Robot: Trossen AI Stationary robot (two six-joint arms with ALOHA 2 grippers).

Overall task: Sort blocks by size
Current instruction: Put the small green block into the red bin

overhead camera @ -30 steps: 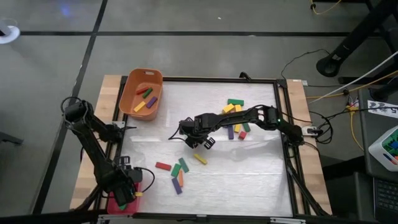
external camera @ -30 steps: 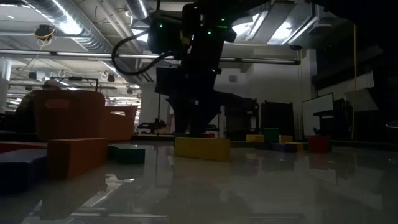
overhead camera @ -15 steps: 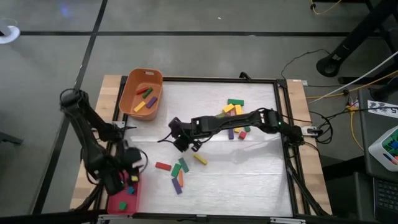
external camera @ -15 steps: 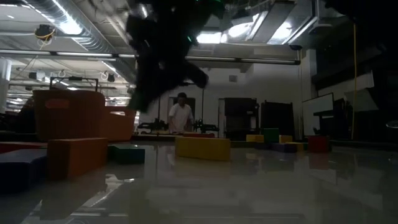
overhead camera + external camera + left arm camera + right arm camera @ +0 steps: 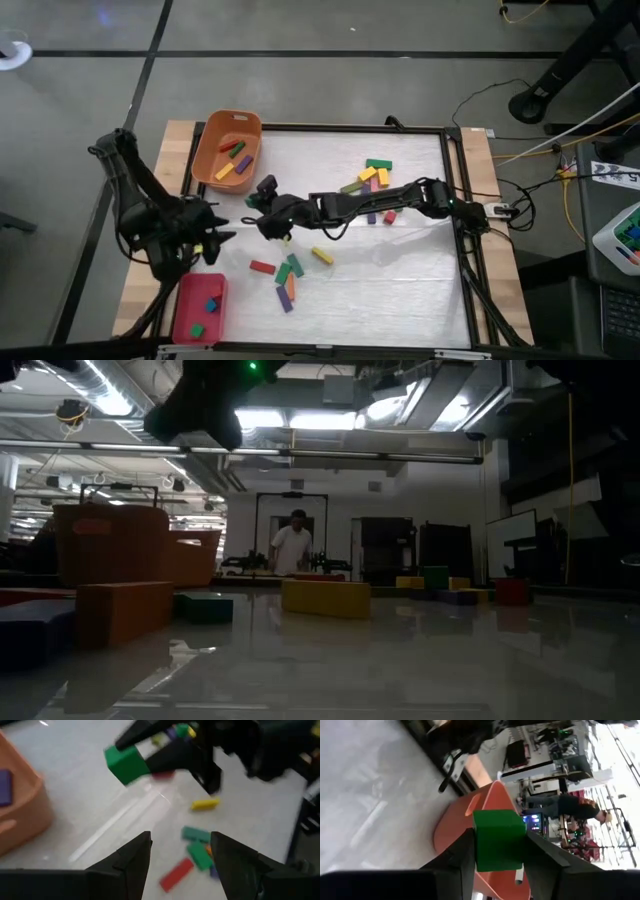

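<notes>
Blocks of solid colour lie scattered on the white tabletop [image 5: 400, 290]. One, a green cube-shaped block [image 5: 498, 840], is clamped between the right gripper's [image 5: 264, 193] fingers and carried above the surface toward the left gripper, probably for a handover. That arm stretches low and long across the tabletop. The left gripper [image 5: 181, 851] hangs with its fingers spread and nothing between them, off the tabletop's edge near the flat red tray [image 5: 185, 300], aimed inward.

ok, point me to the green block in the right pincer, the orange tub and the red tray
green block [image 5: 499, 840], right wrist view, middle of its facing side
orange tub [image 5: 207, 157], high view, left wall
red tray [image 5: 186, 300], high view, bare floor near its left edge
</notes>
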